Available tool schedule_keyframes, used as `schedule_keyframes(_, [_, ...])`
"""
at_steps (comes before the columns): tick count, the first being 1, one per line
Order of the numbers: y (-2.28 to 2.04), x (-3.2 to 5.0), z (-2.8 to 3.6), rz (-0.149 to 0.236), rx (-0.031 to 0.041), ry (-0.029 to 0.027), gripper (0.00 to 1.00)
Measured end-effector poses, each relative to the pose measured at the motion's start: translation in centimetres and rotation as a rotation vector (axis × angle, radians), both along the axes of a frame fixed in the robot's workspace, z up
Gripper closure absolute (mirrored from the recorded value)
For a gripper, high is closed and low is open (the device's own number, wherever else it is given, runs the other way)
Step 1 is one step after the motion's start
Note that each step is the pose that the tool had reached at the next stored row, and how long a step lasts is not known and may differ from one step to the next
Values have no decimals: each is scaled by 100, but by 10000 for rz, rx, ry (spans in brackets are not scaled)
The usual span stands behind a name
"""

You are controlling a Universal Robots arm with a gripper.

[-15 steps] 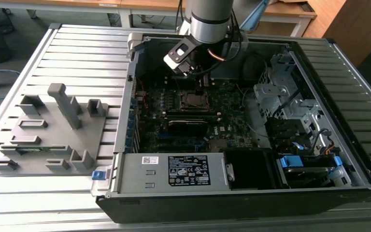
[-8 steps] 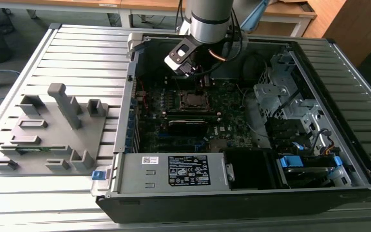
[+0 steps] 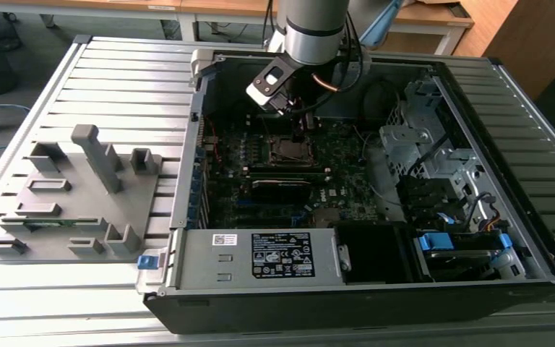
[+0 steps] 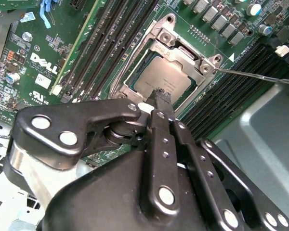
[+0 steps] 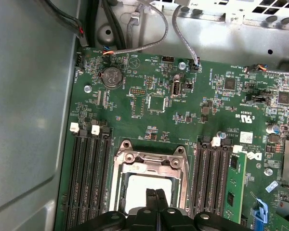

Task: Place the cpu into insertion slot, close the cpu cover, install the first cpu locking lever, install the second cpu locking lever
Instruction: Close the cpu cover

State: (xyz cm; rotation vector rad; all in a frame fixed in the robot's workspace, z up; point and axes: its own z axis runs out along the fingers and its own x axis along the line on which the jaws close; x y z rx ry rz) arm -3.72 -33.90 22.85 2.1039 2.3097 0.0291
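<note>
I am holding my pincer (image 4: 160, 96) with its fingers (image 4: 156, 144) pressed together, and I am seeing nothing caught between them. In the first wrist view the tips (image 5: 155, 192) are likewise showing as one closed pair.

Directly beneath the tips, the cpu (image 4: 167, 73) is lying flat with its grey top up, already seated in the insertion slot (image 3: 290, 150). I am hanging over its near half, but I cannot tell whether my tips are touching the metal or hovering just above it.

Around the chip, the cpu cover (image 4: 135, 67) is appearing to lie down flat, its window framing the grey top, so I am judging the cover step done.

Further out, beyond the socket's far corner, a thin silver locking lever (image 4: 255, 77) is sticking out free. Its long axis is running away from that corner and across the memory slots (image 4: 231, 101), off to one side of my pincer rather than under it.
</note>
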Motion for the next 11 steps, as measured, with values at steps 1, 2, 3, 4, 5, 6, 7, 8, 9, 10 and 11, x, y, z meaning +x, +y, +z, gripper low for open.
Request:
schedule_keyframes(1, [0, 0, 0, 1, 0, 0, 89])
schedule_keyframes(2, [0, 0, 0, 1, 0, 0, 89])
schedule_keyframes(3, [0, 0, 0, 1, 0, 0, 89])
schedule_keyframes(4, [0, 0, 0, 1, 0, 0, 89])
schedule_keyframes(5, [0, 0, 0, 1, 0, 0, 89])
schedule_keyframes(6, [0, 0, 0, 2, 0, 0, 89])
schedule_keyframes(7, [0, 0, 0, 2, 0, 0, 89])
schedule_keyframes(8, [0, 0, 0, 2, 0, 0, 89])
schedule_keyframes(9, [0, 0, 0, 6, 0, 0, 89])
schedule_keyframes(10, [0, 0, 0, 18, 0, 0, 89])
schedule_keyframes(11, [0, 0, 0, 38, 0, 0, 89])
